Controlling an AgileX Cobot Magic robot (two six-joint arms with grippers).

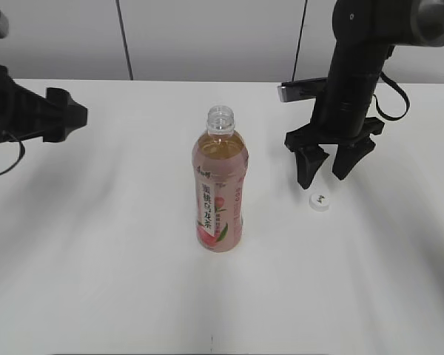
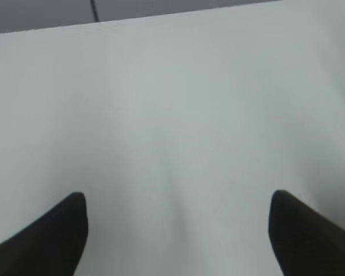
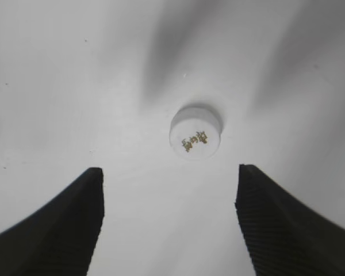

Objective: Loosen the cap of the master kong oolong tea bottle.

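The cap (image 1: 320,201) already lies off the master kong oolong tea bottle (image 1: 219,191), top up on the bench (image 1: 96,259) at the bottle's three o'clock, just below the released right claw (image 1: 325,176). The left claw (image 1: 66,115), also spread wide, holds nothing well off at ten o'clock. The cap looks light, stiff and ribbed, best pinched across its sides; the nearly full, open bottle is heavier, thin-walled and apt to spill if squeezed, so I would hold it at the labelled waist.

Brightness: even, bright and diffuse in all three views; the white table (image 1: 96,244) is near washed out.
Shadows: soft grey streaks fan toward 12 o'clock from the cap (image 3: 196,137) in the right wrist view.
Glare: faint sheen on the bottle (image 1: 219,188).
Focus: left wrist view soft, finger edges (image 2: 52,236) blurred.
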